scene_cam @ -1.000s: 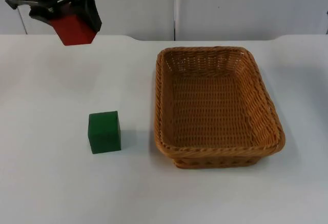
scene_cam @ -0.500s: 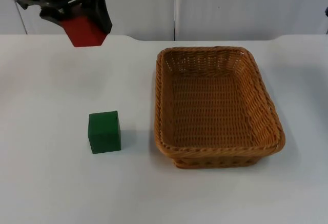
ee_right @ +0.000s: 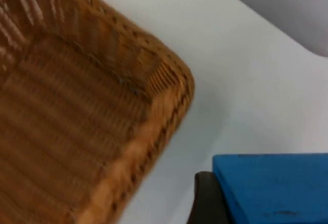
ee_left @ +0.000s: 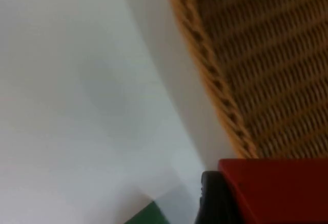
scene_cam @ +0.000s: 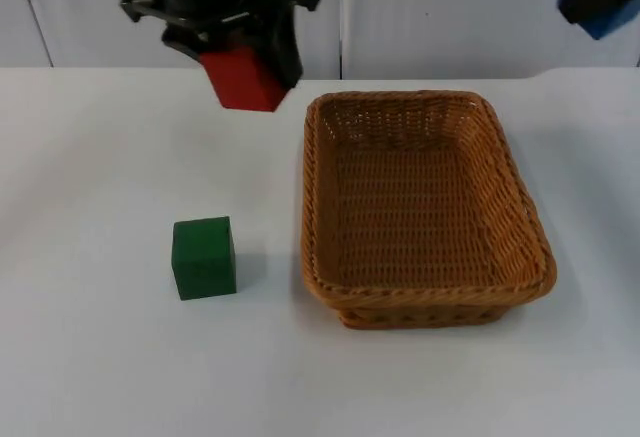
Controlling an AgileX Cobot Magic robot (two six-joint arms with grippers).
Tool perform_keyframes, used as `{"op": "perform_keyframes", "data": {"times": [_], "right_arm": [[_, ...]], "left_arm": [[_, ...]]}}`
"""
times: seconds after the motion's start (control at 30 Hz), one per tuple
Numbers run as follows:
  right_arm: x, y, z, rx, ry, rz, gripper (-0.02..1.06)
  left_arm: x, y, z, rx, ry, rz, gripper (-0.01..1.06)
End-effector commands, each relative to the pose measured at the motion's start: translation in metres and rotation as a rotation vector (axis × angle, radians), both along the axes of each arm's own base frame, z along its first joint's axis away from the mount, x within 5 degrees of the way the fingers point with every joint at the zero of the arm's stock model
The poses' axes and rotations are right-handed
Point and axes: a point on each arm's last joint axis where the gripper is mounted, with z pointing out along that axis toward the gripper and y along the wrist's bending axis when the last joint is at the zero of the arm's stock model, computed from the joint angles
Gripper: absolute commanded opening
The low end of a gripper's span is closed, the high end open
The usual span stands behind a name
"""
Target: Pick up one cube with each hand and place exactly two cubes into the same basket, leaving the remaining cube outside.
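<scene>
Left gripper [scene_cam: 243,75] has the red cube [scene_cam: 241,81] clamped in its fingers, up in the air around 10 o'clock from the wicker basket [scene_cam: 325,287], just off its rim. Right gripper [scene_cam: 600,7] is pinching the blue cube [scene_cam: 605,19] at about 2 o'clock from the basket. Green cube [scene_cam: 204,257] sits on the white table [scene_cam: 100,357] at roughly 8 o'clock, clear of the rim.
</scene>
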Motion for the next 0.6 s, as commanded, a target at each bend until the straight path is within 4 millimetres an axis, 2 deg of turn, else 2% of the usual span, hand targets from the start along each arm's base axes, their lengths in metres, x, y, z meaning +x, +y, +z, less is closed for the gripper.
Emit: {"op": "perform_keyframes", "data": {"times": [0.0, 0.1, 0.2, 0.23, 0.37, 0.4, 0.5, 0.57], "right_arm": [[0.004, 0.007, 0.004, 0.038, -0.008, -0.024, 0.00], [0.013, 0.014, 0.004, 0.049, 0.035, -0.029, 0.00], [0.027, 0.034, -0.003, 0.058, 0.109, -0.021, 0.00], [0.027, 0.034, -0.003, 0.058, 0.109, -0.021, 0.00], [0.039, 0.062, -0.014, 0.053, 0.128, 0.021, 0.00], [0.039, 0.062, -0.014, 0.053, 0.128, 0.021, 0.00], [0.044, 0.080, -0.021, 0.061, 0.125, 0.039, 0.00], [0.046, 0.082, -0.023, 0.063, 0.123, 0.040, 0.00]], "left_arm": [[-0.006, -0.009, 0.005, 0.009, -0.007, -0.026, 0.05], [-0.012, -0.022, 0.005, 0.016, -0.018, -0.060, 0.05], [-0.020, -0.040, 0.003, 0.030, -0.035, -0.110, 0.05], [-0.020, -0.040, 0.003, 0.030, -0.035, -0.110, 0.05], [-0.027, -0.054, -0.001, 0.044, -0.041, -0.151, 0.05], [-0.027, -0.054, -0.001, 0.044, -0.041, -0.151, 0.05], [-0.031, -0.062, -0.004, 0.050, -0.044, -0.185, 0.05], [-0.031, -0.064, -0.007, 0.056, -0.043, -0.202, 0.05]]}}
